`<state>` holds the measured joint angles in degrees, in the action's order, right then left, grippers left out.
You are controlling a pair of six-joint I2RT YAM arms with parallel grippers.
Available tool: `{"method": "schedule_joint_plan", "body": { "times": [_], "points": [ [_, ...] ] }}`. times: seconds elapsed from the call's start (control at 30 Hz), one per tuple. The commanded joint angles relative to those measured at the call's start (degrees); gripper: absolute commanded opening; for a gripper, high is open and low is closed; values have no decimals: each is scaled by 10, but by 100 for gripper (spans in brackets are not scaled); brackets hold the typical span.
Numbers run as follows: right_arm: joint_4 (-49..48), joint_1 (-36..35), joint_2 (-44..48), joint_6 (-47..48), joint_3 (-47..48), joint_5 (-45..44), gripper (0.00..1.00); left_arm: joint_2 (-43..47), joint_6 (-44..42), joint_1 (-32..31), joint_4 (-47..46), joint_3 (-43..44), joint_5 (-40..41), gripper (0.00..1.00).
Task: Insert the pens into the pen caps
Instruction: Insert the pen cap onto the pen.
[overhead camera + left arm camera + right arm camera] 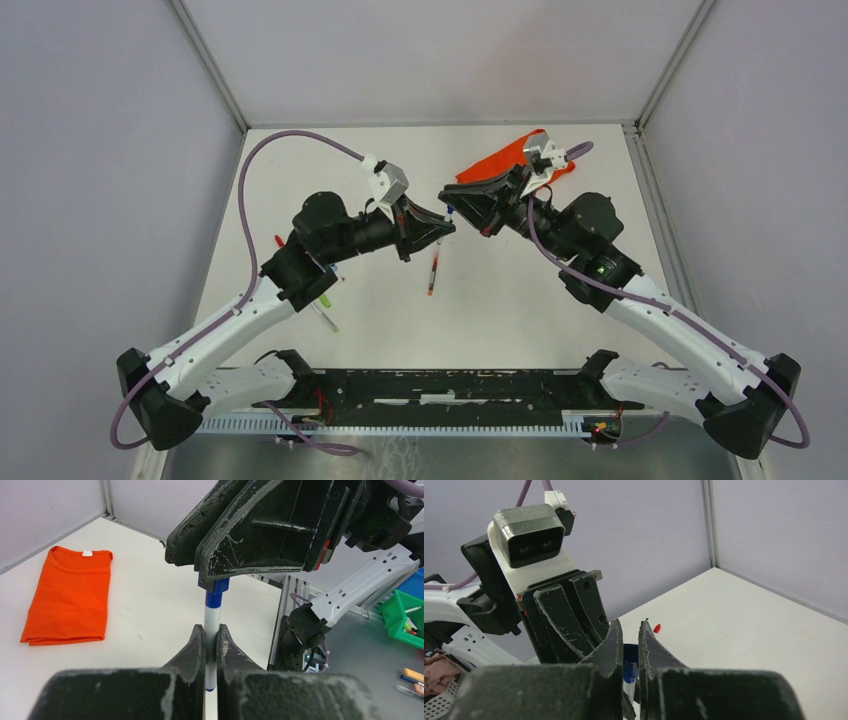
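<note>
Top: both arms meet in mid-air over the middle of the surface (500, 300), left pincer (445, 229) and right pincer (452, 200) tip to tip. Red pen (433, 272) and green pen (325, 299) lie loose, well apart; capped or not is too small to tell. Orange shirt (505, 155) at the far edge, partly behind the right arm.

Left wrist: left pincer clenched on the white barrel of the blue pen (212, 625), upright. Blue cap (215, 586) sits on its top end, under the right pincer's fingers. Full seating is hidden.

Right wrist: right pincer clamped on the blue cap, mostly hidden. Tiny red cap (656, 628) sits alone on the surface.

My read: blue pair is nearly done, the rest untouched.
</note>
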<state>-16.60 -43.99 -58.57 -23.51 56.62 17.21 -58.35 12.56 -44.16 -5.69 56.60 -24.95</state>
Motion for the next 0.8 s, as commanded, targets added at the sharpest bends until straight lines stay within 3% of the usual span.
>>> {"method": "schedule_joint_plan", "body": {
  "times": [0.0,0.5,0.67,0.77],
  "points": [
    [127,-35,-24,-59,-65,22,0,16,17,12,-230,51,87,2],
    [165,-97,-43,-3,-141,-64,0,-11,3,12,-235,70,111,2],
    [188,-90,-20,71,-58,-114,0,-14,-17,11,-183,63,100,2],
    [202,-78,-22,129,10,-112,9,-20,-30,11,-141,48,89,2]
  ]
}}
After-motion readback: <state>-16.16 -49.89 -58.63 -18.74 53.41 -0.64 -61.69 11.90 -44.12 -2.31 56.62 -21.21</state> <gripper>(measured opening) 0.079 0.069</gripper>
